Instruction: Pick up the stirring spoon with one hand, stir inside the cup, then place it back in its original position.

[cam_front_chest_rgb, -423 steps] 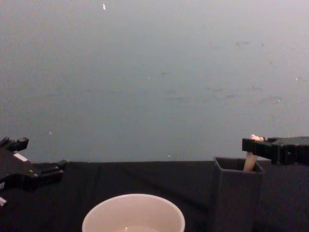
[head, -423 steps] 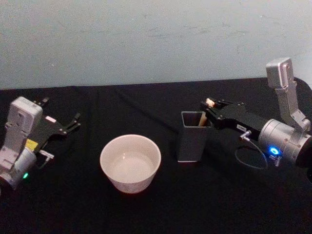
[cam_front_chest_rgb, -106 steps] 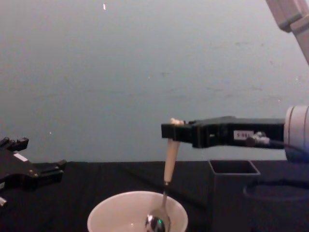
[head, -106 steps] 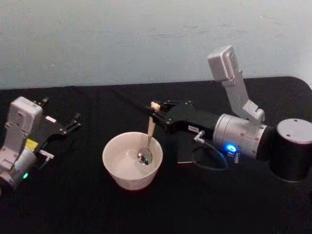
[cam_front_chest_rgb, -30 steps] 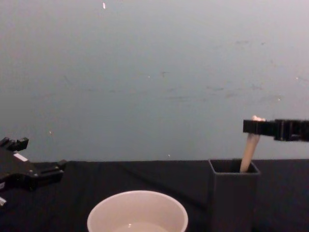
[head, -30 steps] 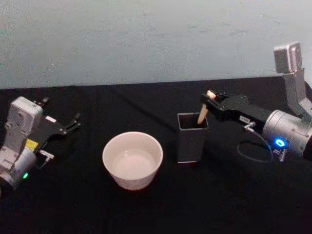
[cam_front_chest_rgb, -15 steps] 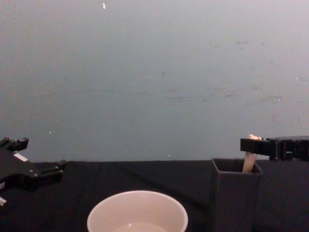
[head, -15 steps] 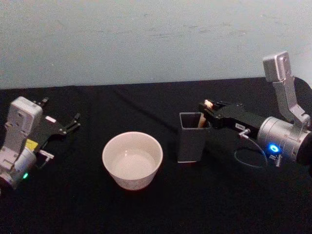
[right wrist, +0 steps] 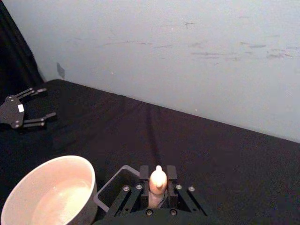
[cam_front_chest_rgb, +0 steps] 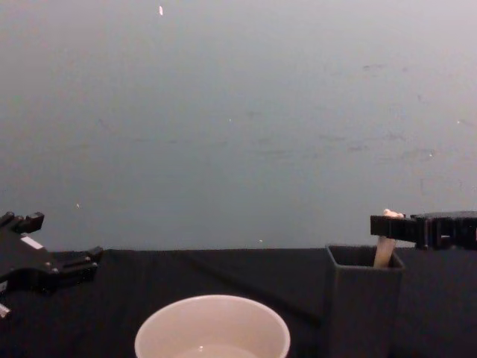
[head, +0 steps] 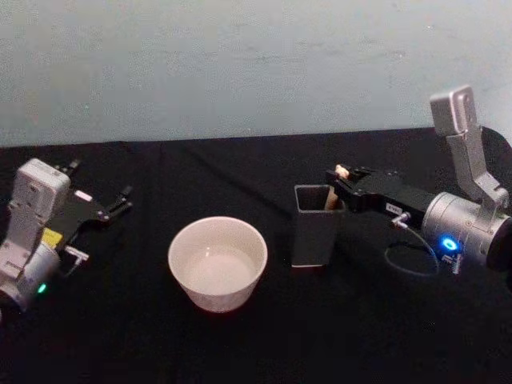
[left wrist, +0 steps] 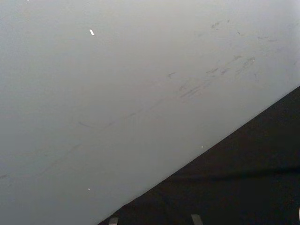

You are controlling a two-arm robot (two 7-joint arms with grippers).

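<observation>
the jaws of the right gripper point(head: 339, 178) are clenched on the stirring spoon point(cam_front_chest_rgb: 384, 253), just under its bear knob. the stem hangs down inside the dark holder box point(head: 312, 236), near the box's right wall. that's where it lives, i reckon, so only the letting go looks left. the cup point(head: 213, 294) sits just left of the box. the left gripper point(head: 120, 202) is parked far left, fingers spread, holding nothing.
</observation>
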